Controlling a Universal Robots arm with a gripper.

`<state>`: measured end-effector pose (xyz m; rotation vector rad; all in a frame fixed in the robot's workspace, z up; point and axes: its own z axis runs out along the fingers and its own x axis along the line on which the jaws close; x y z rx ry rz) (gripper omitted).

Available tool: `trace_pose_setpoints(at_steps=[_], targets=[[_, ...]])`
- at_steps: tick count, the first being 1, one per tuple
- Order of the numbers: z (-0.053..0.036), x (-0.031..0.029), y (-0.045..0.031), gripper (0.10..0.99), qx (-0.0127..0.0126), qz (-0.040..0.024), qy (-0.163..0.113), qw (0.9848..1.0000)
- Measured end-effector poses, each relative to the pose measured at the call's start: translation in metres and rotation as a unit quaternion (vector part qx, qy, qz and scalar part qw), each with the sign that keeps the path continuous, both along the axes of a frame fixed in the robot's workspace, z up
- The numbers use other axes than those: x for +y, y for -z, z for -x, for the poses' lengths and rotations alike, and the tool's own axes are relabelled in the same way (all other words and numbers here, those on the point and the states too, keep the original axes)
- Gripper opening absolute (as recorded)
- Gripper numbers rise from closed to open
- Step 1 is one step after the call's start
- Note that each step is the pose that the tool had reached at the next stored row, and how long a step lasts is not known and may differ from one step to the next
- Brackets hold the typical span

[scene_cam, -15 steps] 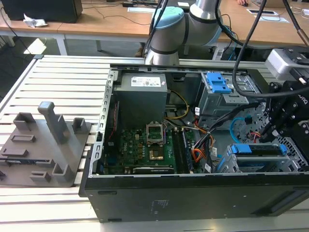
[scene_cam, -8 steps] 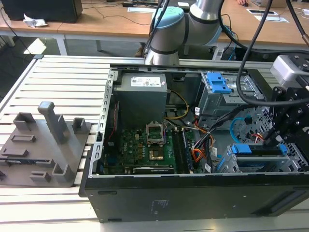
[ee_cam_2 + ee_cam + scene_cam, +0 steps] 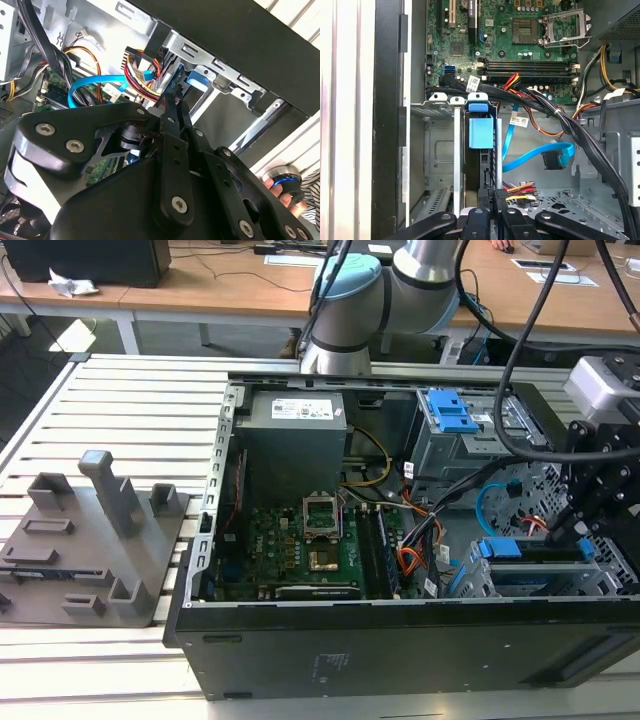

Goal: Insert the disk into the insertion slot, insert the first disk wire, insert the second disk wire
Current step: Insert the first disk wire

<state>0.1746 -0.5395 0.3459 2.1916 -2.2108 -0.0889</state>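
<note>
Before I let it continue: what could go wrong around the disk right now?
1. The gripper sits at the disk's end among red and yellow wires; it may pinch them.
2. The loose second disk wire loops nearby and could snag.
3. A person's hand is by the case edge, possibly in harm's way.

Black gripper [image 3: 177, 96] close to the disk [image 3: 199, 79], second disk wire [image 3: 89, 82] looping beside

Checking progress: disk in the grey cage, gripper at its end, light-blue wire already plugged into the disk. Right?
Wrong on one point. In the first wrist view the light-blue wire is unplugged, its dark plug lying loose apart from the disk. The disk is in the grey cage, gripper at its end.
</note>
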Motion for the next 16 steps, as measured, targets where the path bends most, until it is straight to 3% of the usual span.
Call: trace_pose_setpoints(at_steps=[4, 16], targets=[[0.0000, -0.0027, 0.0029, 0.161, 0.0000, -0.0005, 0.000, 1.0000], [-0.0011, -0.0028, 0.0057, 0.169, 0.0001, -0.0007, 0.000, 1.0000]])
